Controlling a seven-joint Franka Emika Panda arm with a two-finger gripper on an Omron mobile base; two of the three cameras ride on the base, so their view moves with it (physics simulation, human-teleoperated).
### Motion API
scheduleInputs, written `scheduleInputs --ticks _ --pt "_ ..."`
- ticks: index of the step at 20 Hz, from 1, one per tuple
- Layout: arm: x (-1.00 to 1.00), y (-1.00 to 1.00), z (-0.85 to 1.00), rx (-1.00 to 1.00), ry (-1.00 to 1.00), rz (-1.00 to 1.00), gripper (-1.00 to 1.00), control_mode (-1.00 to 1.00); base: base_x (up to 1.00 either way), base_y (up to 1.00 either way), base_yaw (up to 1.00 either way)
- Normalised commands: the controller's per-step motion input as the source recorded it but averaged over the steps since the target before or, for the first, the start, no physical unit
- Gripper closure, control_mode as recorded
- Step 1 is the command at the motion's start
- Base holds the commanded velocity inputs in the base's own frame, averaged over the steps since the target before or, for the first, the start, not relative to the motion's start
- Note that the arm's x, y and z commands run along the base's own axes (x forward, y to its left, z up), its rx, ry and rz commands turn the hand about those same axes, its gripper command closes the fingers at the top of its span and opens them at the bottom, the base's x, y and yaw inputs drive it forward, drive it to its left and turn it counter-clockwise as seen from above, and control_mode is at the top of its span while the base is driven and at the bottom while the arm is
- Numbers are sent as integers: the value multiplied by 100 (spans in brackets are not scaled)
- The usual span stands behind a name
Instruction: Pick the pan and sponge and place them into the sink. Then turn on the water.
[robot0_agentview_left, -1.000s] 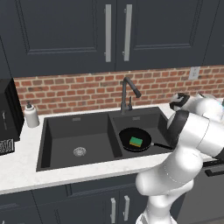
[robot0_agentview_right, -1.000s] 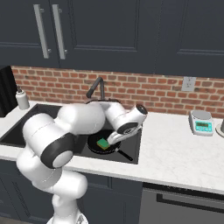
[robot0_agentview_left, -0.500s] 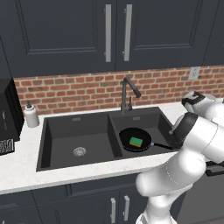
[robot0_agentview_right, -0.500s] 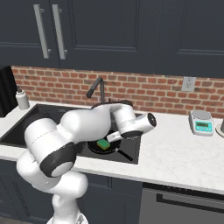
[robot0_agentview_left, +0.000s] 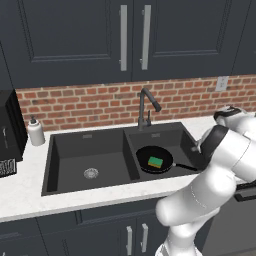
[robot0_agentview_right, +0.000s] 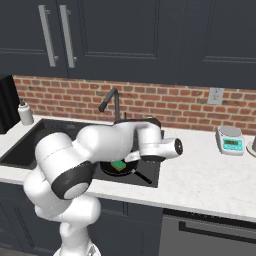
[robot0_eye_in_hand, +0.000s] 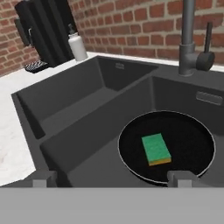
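Hand view looks down into the sink (robot0_eye_in_hand: 78, 131): the pan (robot0_eye_in_hand: 183, 144) sits on the floor of the basin below the faucet (robot0_eye_in_hand: 189, 39), and the sponge (robot0_eye_in_hand: 156, 149) lies flat inside it, green side up. My gripper (robot0_eye_in_hand: 111, 178) is spread wide above the sink's right side, holding nothing.

Matt black sink (robot0_eye_in_hand: 87, 131); spongy green sponge (robot0_eye_in_hand: 155, 149); probably metal pan (robot0_eye_in_hand: 192, 135).

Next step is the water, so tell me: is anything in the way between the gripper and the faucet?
Nothing visible is. The open gripper looks over the pan and sponge, already in the sink; the faucet stands beyond them, unblocked.
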Motion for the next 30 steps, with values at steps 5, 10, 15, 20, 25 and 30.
scheduleInputs --ticks 5,10,15,20,25,30 --pt "31 4 -12 8 -23 0 -100 -100 0 0 0" --pt "56 1 -10 15 -16 0 -100 -100 0 0 0" --pt "34 -7 0 19 -14 0 -100 -100 0 0 0" --pt "26 -7 -3 14 -14 0 -100 -100 0 0 0" --pt "17 -15 0 4 -17 1 -100 -100 0 0 0" --pt "10 0 0 0 -12 0 -100 -100 0 0 0"
